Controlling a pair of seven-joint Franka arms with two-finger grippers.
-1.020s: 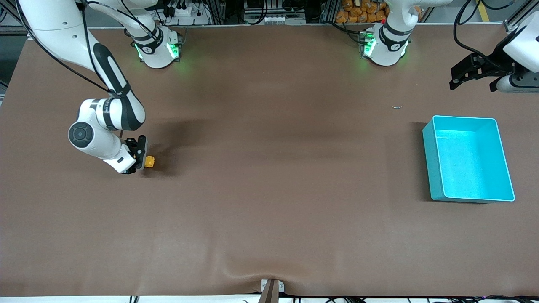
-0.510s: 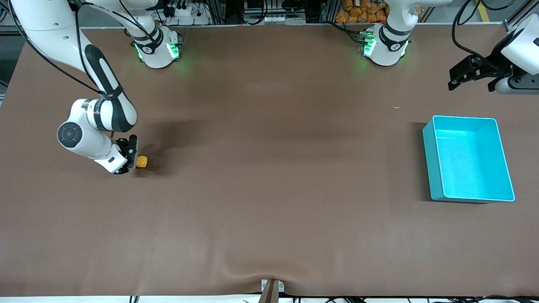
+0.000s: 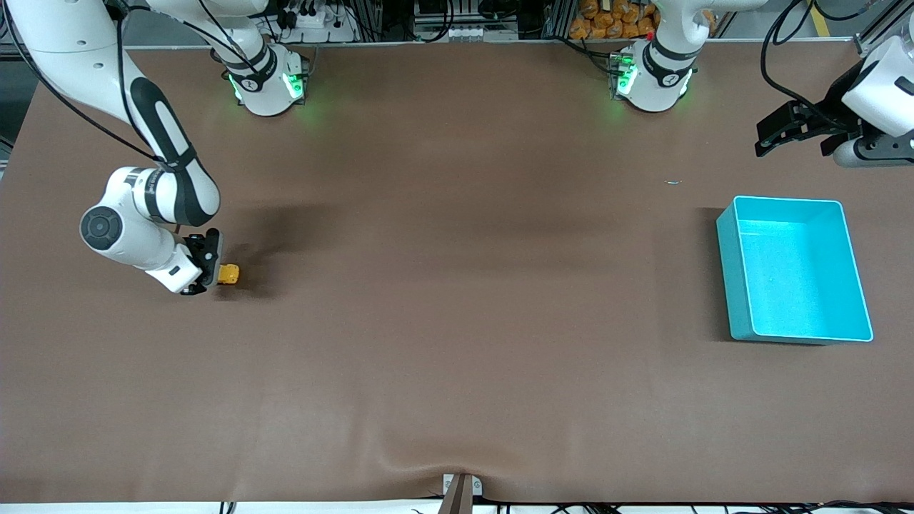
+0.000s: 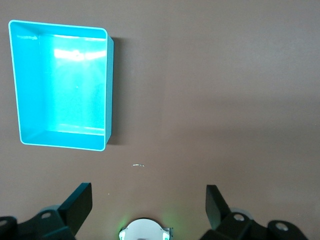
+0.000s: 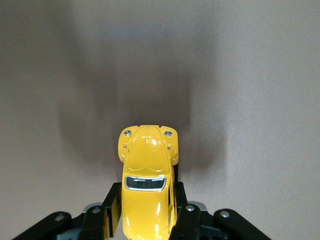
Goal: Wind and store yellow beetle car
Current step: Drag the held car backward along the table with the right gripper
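right gripper (image 5: 147, 215) fingers clamped on yellow beetle car (image 5: 146, 192) flanks; light, rigid, glossy-slippery. left gripper (image 4: 148, 207) fingers apart, waiting.

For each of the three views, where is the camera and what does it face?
Front: high across the table, facing both arms, the right pincer and the left pincer.
Left wrist: looks down past open fingers at the teal bin.
Right wrist: looks along the gripped yellow beetle car.
Front shares the bin and the car.
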